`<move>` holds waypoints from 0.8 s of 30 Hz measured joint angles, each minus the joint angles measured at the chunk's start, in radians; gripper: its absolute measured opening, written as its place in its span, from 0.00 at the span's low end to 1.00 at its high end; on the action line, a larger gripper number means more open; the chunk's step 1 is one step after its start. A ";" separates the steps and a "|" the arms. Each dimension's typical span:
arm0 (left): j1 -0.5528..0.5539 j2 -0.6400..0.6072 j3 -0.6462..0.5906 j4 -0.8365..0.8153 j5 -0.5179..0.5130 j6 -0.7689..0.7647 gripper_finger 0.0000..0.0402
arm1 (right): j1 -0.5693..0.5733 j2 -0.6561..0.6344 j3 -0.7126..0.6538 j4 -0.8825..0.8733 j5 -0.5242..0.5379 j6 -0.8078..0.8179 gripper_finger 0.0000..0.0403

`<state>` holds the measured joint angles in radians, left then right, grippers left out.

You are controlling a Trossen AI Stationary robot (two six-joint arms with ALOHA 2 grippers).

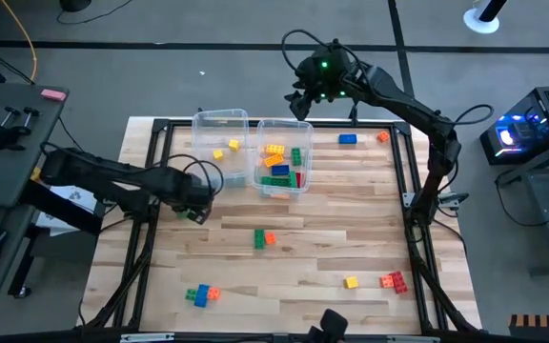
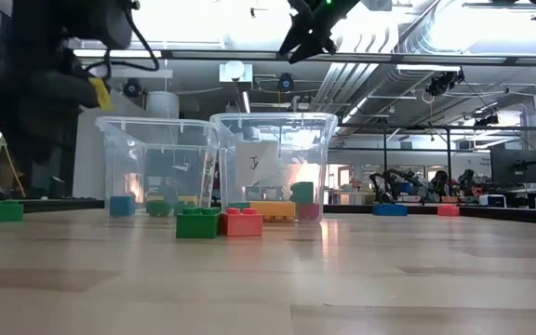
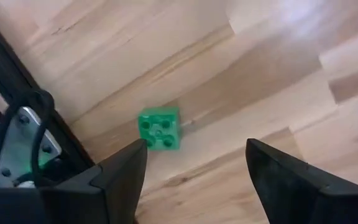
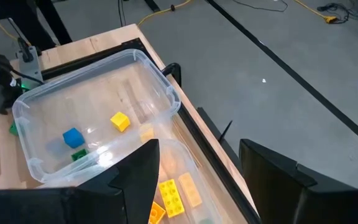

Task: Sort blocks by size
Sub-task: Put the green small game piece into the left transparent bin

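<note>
While the right gripper point(image 1: 300, 103) is hanging open above the bins, the left gripper point(image 3: 194, 165) is hovering open over a small green studded plastic brick point(image 3: 159, 127) on the wooden counter point(image 3: 278, 74).

Two clear bins point(image 1: 220, 119) — side by side; two arms point(image 1: 112, 173); blocks point(image 1: 258, 238) uncounted.

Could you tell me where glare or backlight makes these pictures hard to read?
Low view: bright ceiling lights behind the two clear bins wash out the top, and the left arm is a dark silhouette. Right wrist view: reflections streak the bin wall. Left wrist view: even light on the green block.
</note>
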<state>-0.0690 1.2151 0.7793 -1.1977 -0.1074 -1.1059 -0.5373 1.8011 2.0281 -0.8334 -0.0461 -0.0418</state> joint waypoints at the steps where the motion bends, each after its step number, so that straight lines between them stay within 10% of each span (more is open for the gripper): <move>1: 0.004 0.013 0.000 -0.002 -0.002 0.024 0.64 | 0.000 0.000 0.000 0.003 0.000 0.001 0.54; 8: -0.063 0.118 0.000 0.113 -0.054 0.389 0.61 | 0.000 0.000 0.000 0.009 0.000 0.014 0.54; 24: -0.057 0.373 0.000 0.046 0.019 0.057 0.58 | 0.000 0.000 0.000 0.007 0.000 0.007 0.54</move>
<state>-0.1264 1.5878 0.7792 -1.1519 -0.0887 -1.0488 -0.5369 1.8011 2.0281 -0.8265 -0.0460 -0.0345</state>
